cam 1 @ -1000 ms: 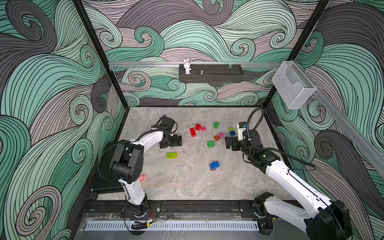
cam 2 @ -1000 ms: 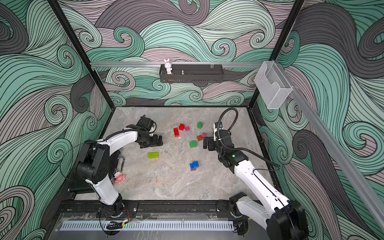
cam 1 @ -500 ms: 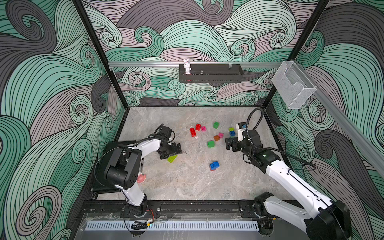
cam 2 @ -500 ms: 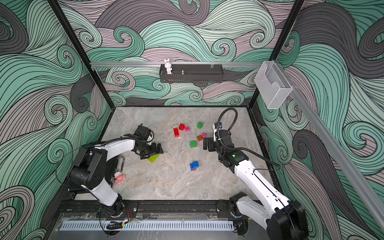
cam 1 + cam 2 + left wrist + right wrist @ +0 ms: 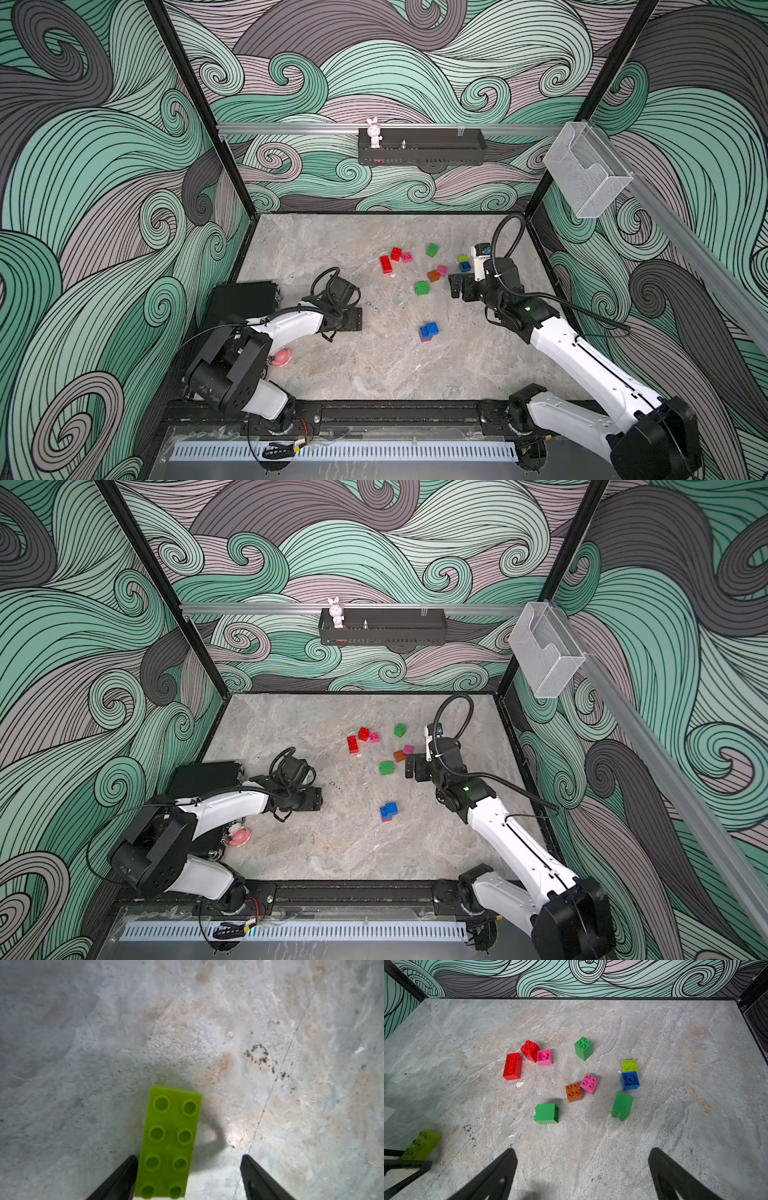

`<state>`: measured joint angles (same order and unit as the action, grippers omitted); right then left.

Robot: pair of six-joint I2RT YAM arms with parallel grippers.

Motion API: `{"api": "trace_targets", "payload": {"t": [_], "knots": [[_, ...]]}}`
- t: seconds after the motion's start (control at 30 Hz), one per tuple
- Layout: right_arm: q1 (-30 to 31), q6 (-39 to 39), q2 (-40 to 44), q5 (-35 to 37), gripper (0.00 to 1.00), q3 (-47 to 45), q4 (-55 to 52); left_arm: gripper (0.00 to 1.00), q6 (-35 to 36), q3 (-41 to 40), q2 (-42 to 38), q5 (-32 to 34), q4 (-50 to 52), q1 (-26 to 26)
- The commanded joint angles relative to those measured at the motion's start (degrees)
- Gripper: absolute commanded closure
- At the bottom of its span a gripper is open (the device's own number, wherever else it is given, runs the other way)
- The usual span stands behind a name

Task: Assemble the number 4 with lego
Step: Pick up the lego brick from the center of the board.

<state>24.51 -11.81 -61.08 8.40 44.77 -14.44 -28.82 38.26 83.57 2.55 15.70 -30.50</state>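
Observation:
A lime lego brick [image 5: 170, 1140] with eight studs lies flat on the table between the fingers of my left gripper [image 5: 189, 1157]. One finger touches its side and the other stands well apart, so the gripper is open. In both top views the left gripper [image 5: 353, 320] hides this brick. Loose lego lie at mid-table: red [image 5: 385, 264], pink [image 5: 407, 257], green [image 5: 422, 288], orange [image 5: 433, 275], and a blue stack [image 5: 429, 331] nearer the front. My right gripper [image 5: 455, 286] hangs open and holds nothing, just right of them; a green brick [image 5: 622, 1105] lies ahead of it.
A white rabbit [image 5: 374, 132] stands on a black shelf [image 5: 422, 151] on the back wall. A clear bin [image 5: 586, 174] hangs on the right wall. A black box [image 5: 243, 299] sits at the table's left edge, with a small pink object [image 5: 282, 357] near the left arm.
My left gripper has moved forward and down over the lime brick, which now lies between its fingers, and the jaws have narrowed. The right arm has not moved.

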Motion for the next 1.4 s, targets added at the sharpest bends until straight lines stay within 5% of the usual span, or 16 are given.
{"api": "trace_targets", "payload": {"t": [0.0,0.4,0.63,0.97,1.07,1.2,1.37], "knots": [[-0.17,0.12,0.04,-0.34,0.00,1.89,-0.15,0.24,2.18,-2.68,-0.88,7.28,-3.42,-1.38],[-0.14,0.12,-0.61,-0.27,0.00,2.75,0.11,0.45,2.67,-5.31,1.17,9.12,-5.99,-2.01],[-0.16,0.73,-0.54,0.52,0.00,3.04,0.20,0.49,2.61,-5.30,2.17,9.48,-5.68,-2.88],[-0.18,1.54,0.17,1.75,0.00,1.99,-0.11,0.79,2.89,-4.53,3.21,9.16,-4.49,-4.13],[-0.35,0.49,0.29,-1.24,0.01,1.95,-2.72,0.99,4.60,-3.96,2.62,6.31,-4.22,-4.17],[-0.60,-0.74,1.98,-10.70,0.01,-0.08,-5.27,1.00,8.08,-2.18,-3.21,0.69,-3.74,-5.02],[-0.60,-5.37,2.07,-21.55,0.01,-0.54,-9.92,1.00,17.19,-0.36,-8.58,-15.76,-11.67,-6.59]]}}
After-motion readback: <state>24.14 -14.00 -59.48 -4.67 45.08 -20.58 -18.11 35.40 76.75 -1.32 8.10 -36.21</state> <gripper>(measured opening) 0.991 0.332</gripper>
